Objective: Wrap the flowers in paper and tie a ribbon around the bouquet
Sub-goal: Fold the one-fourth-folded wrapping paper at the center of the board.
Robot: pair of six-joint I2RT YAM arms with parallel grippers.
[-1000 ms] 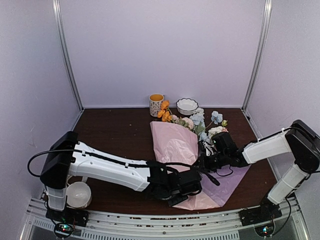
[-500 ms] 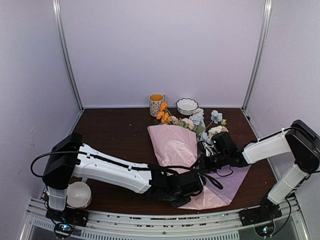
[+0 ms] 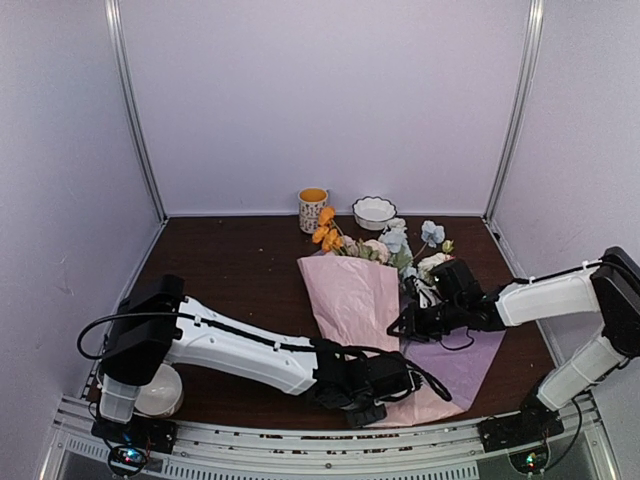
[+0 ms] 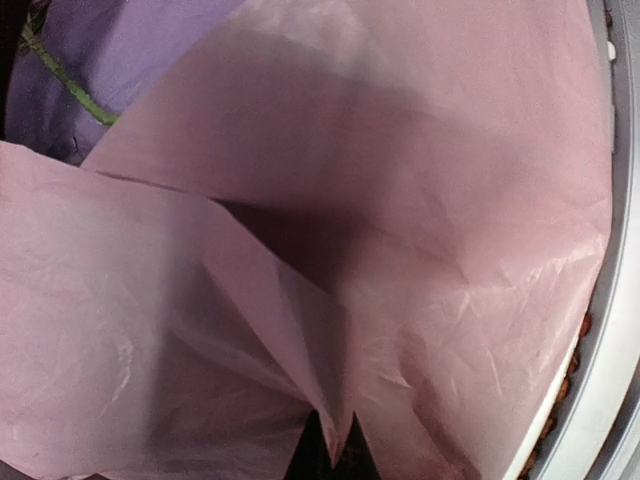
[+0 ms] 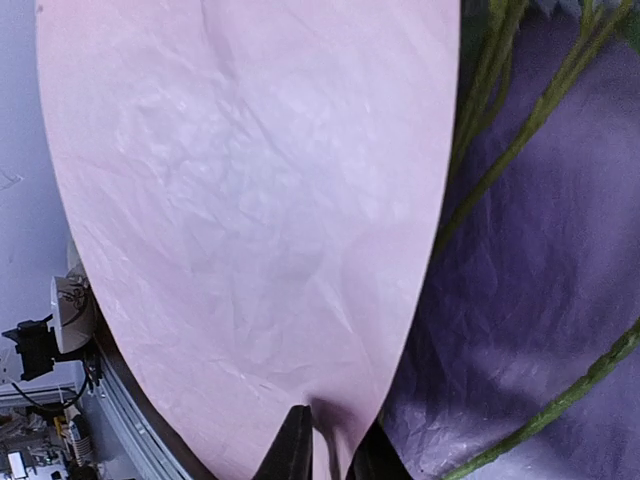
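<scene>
The paper point(image 3: 350, 290) lies mid-table, its pink flap folded over the stems and its lilac face point(image 3: 465, 360) showing to the right. The flowers point(image 3: 385, 240) stick out at the far end; their green stems point(image 5: 500, 150) run over the lilac face. My left gripper point(image 3: 385, 385) is at the paper's near edge, shut on a pinched pink fold point(image 4: 335, 450). My right gripper point(image 3: 405, 322) is at the flap's right edge, and its jaws point(image 5: 335, 440) stand slightly apart with the pink edge between them. The ribbon is out of view.
A patterned mug point(image 3: 313, 208) and a white bowl point(image 3: 374, 211) stand at the back behind the flowers. Another white bowl point(image 3: 160, 390) sits by the left arm's base. The metal rail point(image 3: 300, 465) runs along the near edge, close to the left gripper.
My left gripper has shut on the paper's near edge. The right gripper's jaws have parted a little, and the pink flap has shifted slightly.
</scene>
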